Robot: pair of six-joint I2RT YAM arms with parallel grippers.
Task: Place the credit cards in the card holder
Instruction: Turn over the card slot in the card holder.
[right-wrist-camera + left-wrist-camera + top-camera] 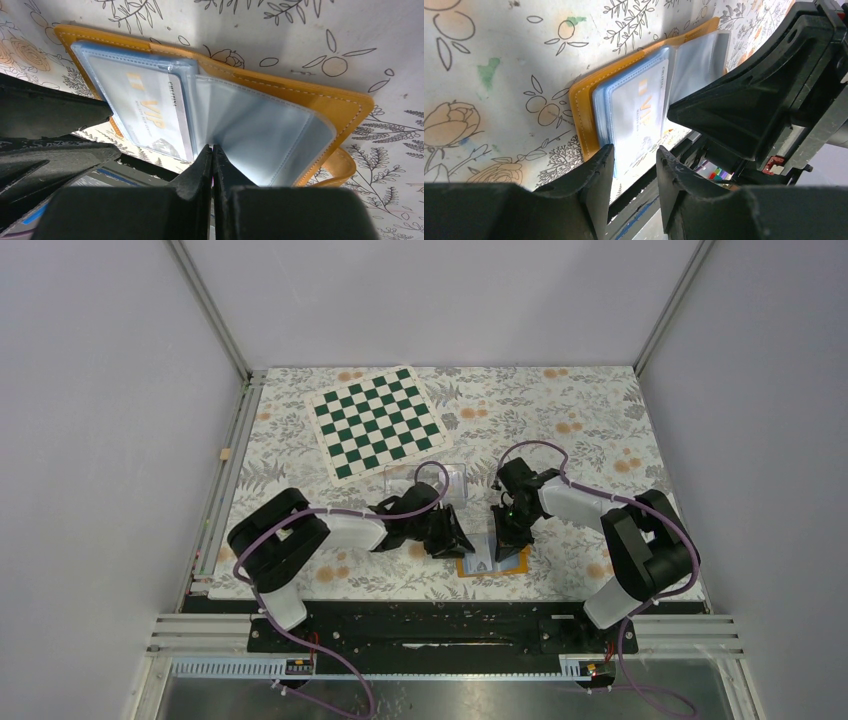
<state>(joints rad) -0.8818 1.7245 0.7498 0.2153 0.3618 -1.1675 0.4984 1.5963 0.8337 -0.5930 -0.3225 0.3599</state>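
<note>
One small orange folding card holder (300, 92) lies open on the floral-printed tablecloth (580, 440) at the table's 6 o'clock edge, its light blue clear sleeves (260, 130) fanned and a white card (150, 107) lettered VIP in gold lodged in one. Overhead, the arms hide most of it; only the wrist views show the card's lettering. At its 9 o'clock the left gripper (634, 152) stands part open and empty; the right gripper (213, 150) is closed tight at a sleeve's edge, pinch unconfirmed.
</note>
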